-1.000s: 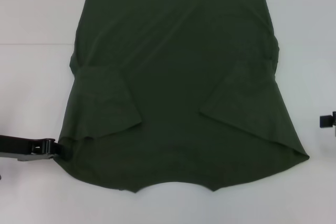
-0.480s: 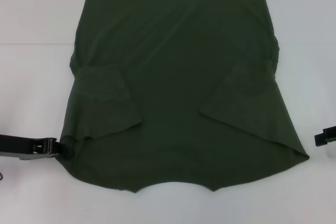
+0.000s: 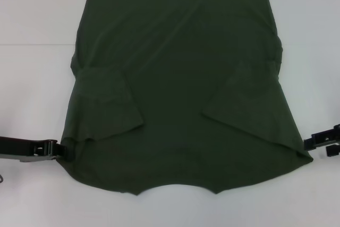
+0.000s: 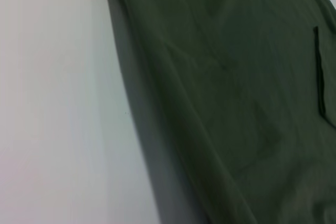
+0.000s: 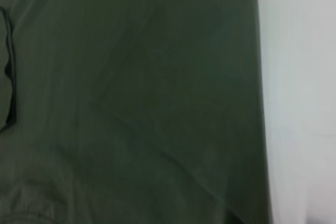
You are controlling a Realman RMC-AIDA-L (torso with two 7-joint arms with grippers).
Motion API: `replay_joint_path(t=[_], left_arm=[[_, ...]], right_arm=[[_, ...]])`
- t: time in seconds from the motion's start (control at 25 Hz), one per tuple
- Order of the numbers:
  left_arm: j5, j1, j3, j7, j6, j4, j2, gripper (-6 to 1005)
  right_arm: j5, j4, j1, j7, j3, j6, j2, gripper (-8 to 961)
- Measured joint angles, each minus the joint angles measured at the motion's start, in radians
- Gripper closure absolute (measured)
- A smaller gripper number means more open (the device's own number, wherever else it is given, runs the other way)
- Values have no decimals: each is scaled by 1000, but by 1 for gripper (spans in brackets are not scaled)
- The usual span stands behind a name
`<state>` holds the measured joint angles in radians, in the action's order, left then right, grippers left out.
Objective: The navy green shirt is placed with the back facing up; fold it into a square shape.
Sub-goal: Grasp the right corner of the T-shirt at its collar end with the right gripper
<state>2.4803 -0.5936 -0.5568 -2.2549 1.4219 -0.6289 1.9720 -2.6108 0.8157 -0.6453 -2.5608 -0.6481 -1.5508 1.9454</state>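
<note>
The navy green shirt (image 3: 175, 78) lies flat on the white table, plain side up, with both short sleeves folded in over the body and the collar end nearest me. My left gripper (image 3: 65, 151) sits low at the shirt's near left edge, touching the cloth by the shoulder. My right gripper (image 3: 308, 143) reaches in from the right and meets the shirt's near right corner. In the left wrist view the shirt (image 4: 236, 103) shows as dark cloth beside bare table. The right wrist view shows the shirt (image 5: 131, 103) and its edge.
The white table (image 3: 32, 78) surrounds the shirt on both sides and along the near edge. The shirt's hem runs to the far edge of the head view. A faint seam line crosses the table at the left (image 3: 37, 44).
My right gripper has moved left, from the view's right border to the shirt's near right corner. The left gripper and the shirt have stayed still.
</note>
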Motion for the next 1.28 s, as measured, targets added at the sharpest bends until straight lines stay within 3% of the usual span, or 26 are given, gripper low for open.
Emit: replay_joint_path(t=[0.16,1.28], left_arm=[[0,0,0,0,0,0,0,966],[0,2,0,3,-8,0,7,965]], right_arm=[[0,-24,-7,3,-27,29,12,159],[-3,-86,-25,1,-86,119,21,190]])
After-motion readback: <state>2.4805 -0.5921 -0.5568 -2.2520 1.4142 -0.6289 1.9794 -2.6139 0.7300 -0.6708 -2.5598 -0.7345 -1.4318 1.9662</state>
